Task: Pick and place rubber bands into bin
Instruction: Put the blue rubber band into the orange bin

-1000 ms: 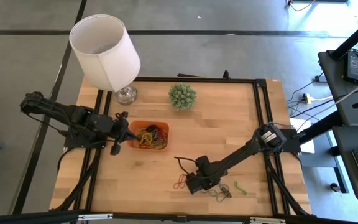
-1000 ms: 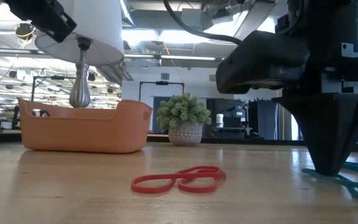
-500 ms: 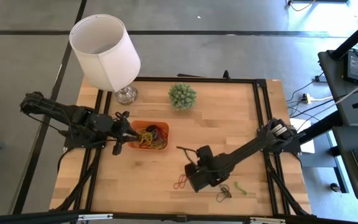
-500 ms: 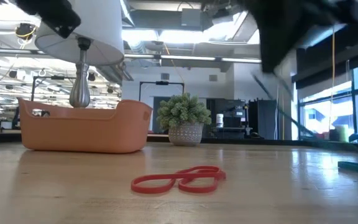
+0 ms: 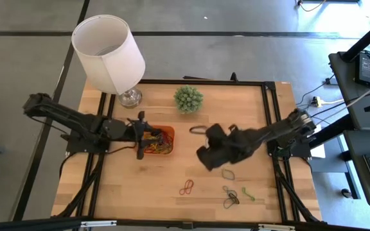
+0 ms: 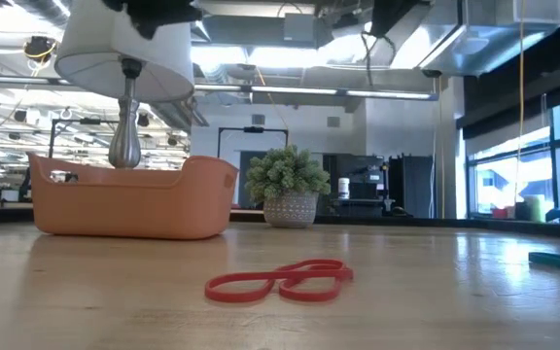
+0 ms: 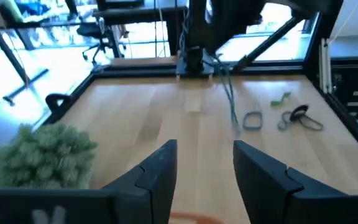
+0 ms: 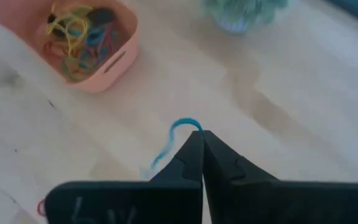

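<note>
My right gripper [image 8: 199, 138] is pinched tight on a thin blue rubber loop [image 8: 178, 132], left gripper [image 7: 204, 163] gaping over the shallow orange plastic bin [image 5: 153, 142].

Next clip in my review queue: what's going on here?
The right end effector is shut on a blue rubber band, lifted above mid-table, short of the orange bin. The left end effector is open over the bin, which already holds many bands. A red band and a few others remain on the table.
</note>
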